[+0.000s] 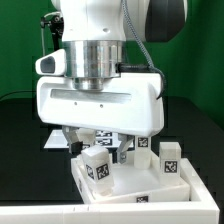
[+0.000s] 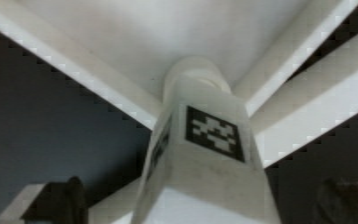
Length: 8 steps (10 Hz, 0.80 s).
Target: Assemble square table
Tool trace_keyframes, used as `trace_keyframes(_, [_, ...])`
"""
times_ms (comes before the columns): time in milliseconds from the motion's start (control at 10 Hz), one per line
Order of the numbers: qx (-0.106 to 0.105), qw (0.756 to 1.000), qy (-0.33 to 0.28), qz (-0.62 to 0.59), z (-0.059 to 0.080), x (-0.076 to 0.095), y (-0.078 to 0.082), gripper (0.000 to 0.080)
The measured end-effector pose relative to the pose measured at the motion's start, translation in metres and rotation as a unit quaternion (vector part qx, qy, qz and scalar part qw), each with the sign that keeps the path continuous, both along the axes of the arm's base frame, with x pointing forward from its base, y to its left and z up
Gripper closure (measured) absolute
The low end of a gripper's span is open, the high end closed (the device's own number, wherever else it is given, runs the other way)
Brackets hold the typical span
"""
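Observation:
The square table's white top (image 1: 135, 186) lies low in the exterior view, its raised rim meeting in a corner (image 2: 194, 40) in the wrist view. A short white leg (image 1: 98, 168) with a black-and-white tag leans at an angle at that corner (image 2: 211, 135). My gripper (image 1: 100, 152) hangs right over this leg, open. Its dark fingers (image 2: 60, 200) stand on either side of the leg, with gaps between pads and leg. A second tagged leg (image 1: 170, 160) stands at the top's edge on the exterior view's right. Further tagged white pieces (image 1: 140, 143) show behind the fingers, partly hidden.
A long white border rail (image 1: 100, 213) runs along the bottom of the exterior view, just in front of the table top. The marker board (image 1: 53, 141) lies on the black table at the exterior view's left, mostly hidden by the gripper body.

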State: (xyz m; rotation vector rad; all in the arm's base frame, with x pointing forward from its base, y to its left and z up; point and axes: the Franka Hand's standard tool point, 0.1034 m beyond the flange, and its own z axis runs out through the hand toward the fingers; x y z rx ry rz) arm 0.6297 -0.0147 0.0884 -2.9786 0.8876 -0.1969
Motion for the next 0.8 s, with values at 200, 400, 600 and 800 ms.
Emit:
trace_keyframes(200, [-0.021,0.993,0.004,0.113,-0.0013,-0.0008,0.0004,0.0151])
trace_keyframes(400, [-0.039,0.975,0.008,0.221,-0.0016,-0.0008,0.0003,0.0151])
trace_keyframes(600, [-0.052,0.951,0.011,0.304,-0.0016,-0.0008,0.0005,0.0151])
trace_keyframes(800, [-0.064,0.927,0.015,0.368,-0.0013,-0.0007,-0.001,0.0151])
